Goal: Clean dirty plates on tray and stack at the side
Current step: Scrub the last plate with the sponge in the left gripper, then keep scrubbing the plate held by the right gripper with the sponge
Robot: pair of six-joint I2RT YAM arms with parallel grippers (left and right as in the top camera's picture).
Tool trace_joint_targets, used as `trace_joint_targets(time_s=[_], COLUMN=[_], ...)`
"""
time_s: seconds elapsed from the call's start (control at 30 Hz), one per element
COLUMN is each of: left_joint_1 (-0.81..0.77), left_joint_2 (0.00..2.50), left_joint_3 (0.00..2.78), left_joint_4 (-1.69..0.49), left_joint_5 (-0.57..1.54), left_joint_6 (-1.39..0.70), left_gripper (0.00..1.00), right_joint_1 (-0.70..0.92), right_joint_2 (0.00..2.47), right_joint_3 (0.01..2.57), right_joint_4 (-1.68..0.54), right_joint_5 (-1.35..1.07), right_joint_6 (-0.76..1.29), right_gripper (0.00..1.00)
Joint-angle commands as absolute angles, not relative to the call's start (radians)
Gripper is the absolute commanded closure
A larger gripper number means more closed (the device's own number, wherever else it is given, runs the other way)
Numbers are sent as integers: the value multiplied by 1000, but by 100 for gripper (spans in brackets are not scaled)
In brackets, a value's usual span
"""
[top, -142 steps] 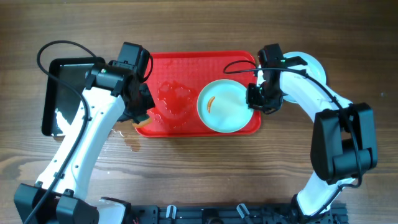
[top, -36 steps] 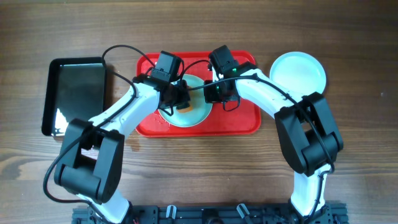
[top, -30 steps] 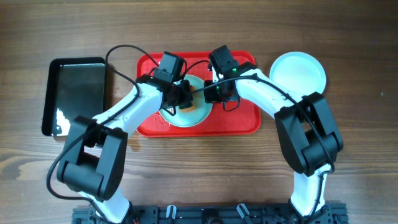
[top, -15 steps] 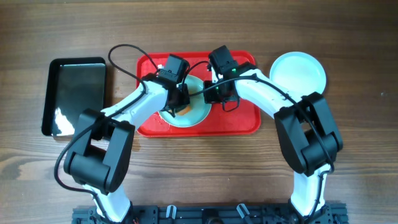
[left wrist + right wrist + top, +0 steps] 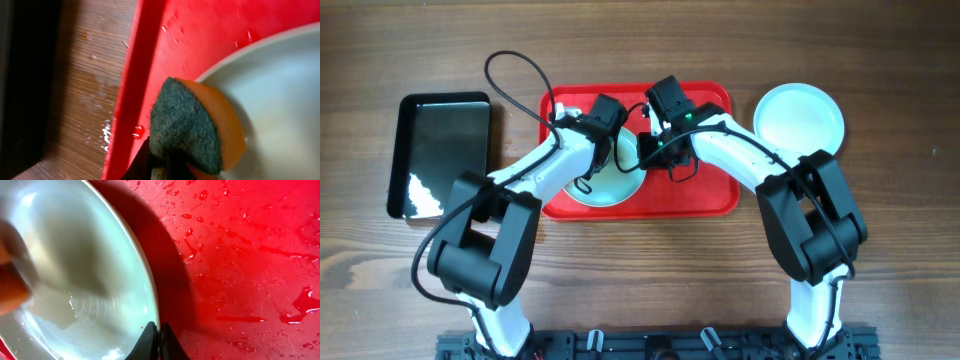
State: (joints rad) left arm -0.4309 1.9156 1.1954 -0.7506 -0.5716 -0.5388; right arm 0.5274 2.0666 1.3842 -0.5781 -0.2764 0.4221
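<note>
Overhead: found the red tray (image 5: 712,195) lying mid-worktop (image 5: 880,260), with one pale blue-white plate (image 5: 610,188) in its left half under both arms. Saw a second plate (image 5: 798,118), round and shallow-rimmed, set on the wood just right of the tray, and a glossy black tray (image 5: 442,150) well apart on the left. Made out the left tool (image 5: 612,152) and the right tool (image 5: 655,150) close together over the plate.

Left wrist: caught the left tool (image 5: 160,167) clamped tight on a sponge (image 5: 192,127), green scouring face over an orange body, pressed at the plate's rim near the tray's raised edge. Noted water beads on tray and worktop.

Right wrist: found the right tool (image 5: 160,339) closed, seemingly pinching the plate's rim, with a dark shadow beneath on the wet tray. Saw the plate's well wet and glossy.
</note>
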Motion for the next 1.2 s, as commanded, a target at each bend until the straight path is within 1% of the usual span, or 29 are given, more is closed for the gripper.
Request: trace_joint_targets(time_s=[0.0,0.13,0.37,0.5,0.6,0.7,0.8,0.97,1.17], left_joint_1=[-401,-397,-397,-404,-404,-403,-399,-381,-342], left_joint_2=[1803,1731,1824,1895,1932,1966,1990,1992,1990], left_joint_3=[1235,1235,1200,1196,1196,1196,1196,1197,1198], left_joint_4=[-745,-664,-618,-566,-532,-528,-546,-636,-726], left_joint_5=[-595,-398,-58,60,97,76,6,-328,-563], left_joint_6=[-644,-636,-636,-636,-636,-628,-552,-538,-538], left_gripper=[96,96,96,96,96,96,96,96,96], right_joint_1=[500,500,500,500,500,500,500,500,500], right_joint_2=[2091,2091,2091,2091,2091,2091,2091,2091,2091], right_joint_3=[1394,1394,1394,1394,1394,1394,1394,1394,1394], right_joint_4=[-595,-595,-595,-595,-595,-595,-596,-596,-596], right_joint_5=[-190,-190,-191,-191,-191,-191,-191,-190,-178], right_joint_6=[416,416,416,418,418,418,418,418,418], right_gripper=[96,96,96,96,96,96,96,96,96])
